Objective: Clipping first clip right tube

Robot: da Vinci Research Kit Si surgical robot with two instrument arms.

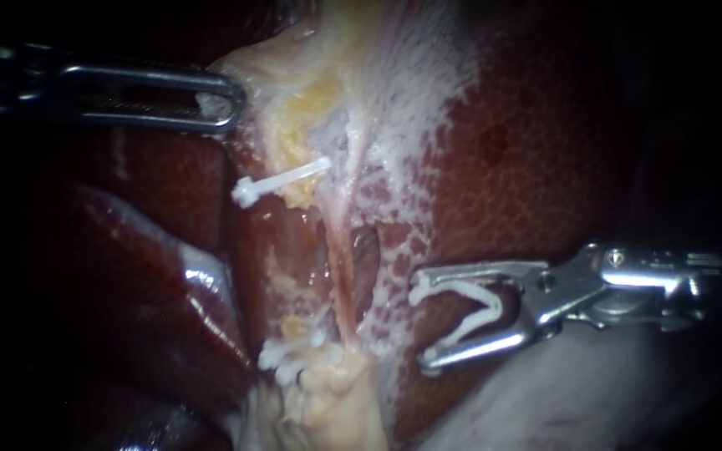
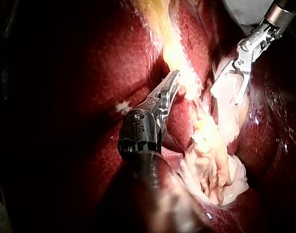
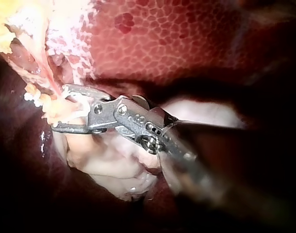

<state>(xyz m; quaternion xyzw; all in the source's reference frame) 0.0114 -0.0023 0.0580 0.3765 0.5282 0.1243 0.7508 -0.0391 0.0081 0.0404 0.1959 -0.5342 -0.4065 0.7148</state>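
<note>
At lower right of the frame, the right tool [image 1: 419,326], grasping an open white clip [image 1: 461,290], should straddle the right tube [image 1: 341,259] fully before clenching.

I count two instruments: my left instrument [image 1: 229,102] at ten o'clock and my right instrument [image 1: 421,326] at four. I count at least three white clips for certain: one closed clip [image 1: 282,179] at eleven, one open clip [image 1: 486,302] at four and more at seven.

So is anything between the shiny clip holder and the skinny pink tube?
Nothing visible: only bare speckled red liver lies between the right instrument, holding an open white clip, and the thin pale tube.
</note>
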